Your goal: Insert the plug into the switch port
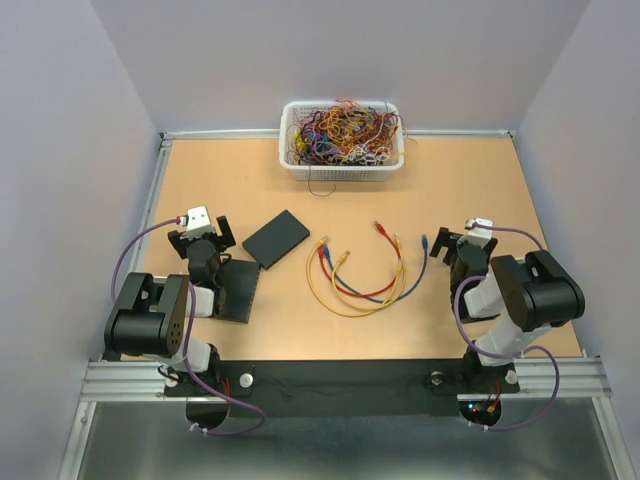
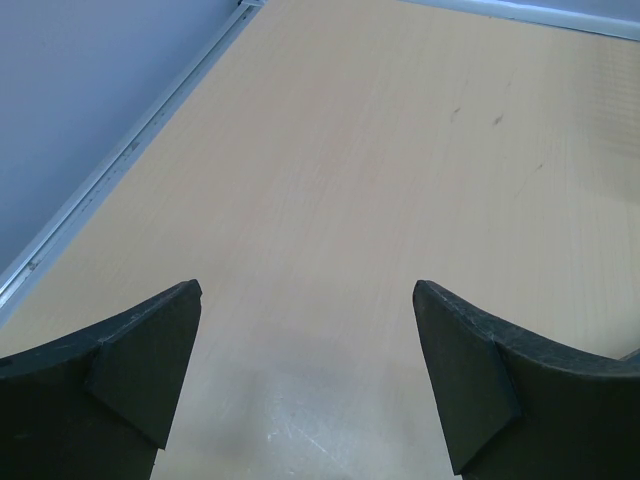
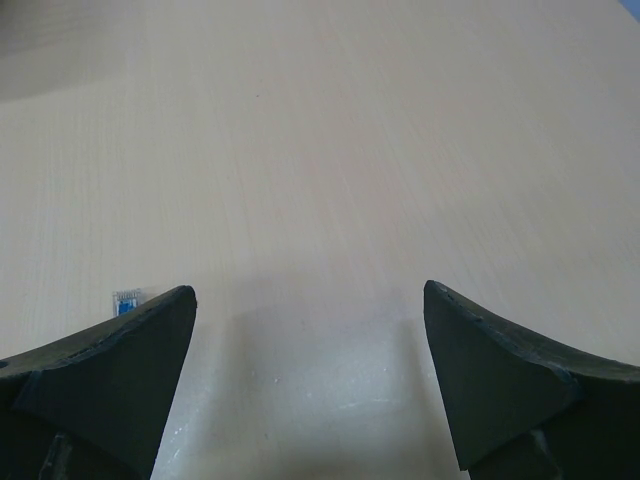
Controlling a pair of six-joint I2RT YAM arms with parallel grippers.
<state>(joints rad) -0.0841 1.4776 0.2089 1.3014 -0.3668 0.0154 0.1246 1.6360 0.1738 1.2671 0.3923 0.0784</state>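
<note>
My left gripper (image 2: pixel 308 300) and right gripper (image 3: pixel 310 300) both gape empty, so I'm at the start: next I pinch what seems the small blue plastic plug (image 3: pixel 125 298) toward the desk's right edge.

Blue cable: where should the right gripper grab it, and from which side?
Grip the blue cable at its plug, just left of the open right gripper. Come from above, closing across the plug's sides: it lies flat on the table, with space on both sides.

The desk (image 1: pixel 480 190) carried a white wire basket (image 1: pixel 342 170) at far centre, a flat black switch (image 1: pixel 276 238) left of centre, looped patch cables (image 1: pixel 360 300) at centre and a black plate (image 1: pixel 238 295) near left.
</note>
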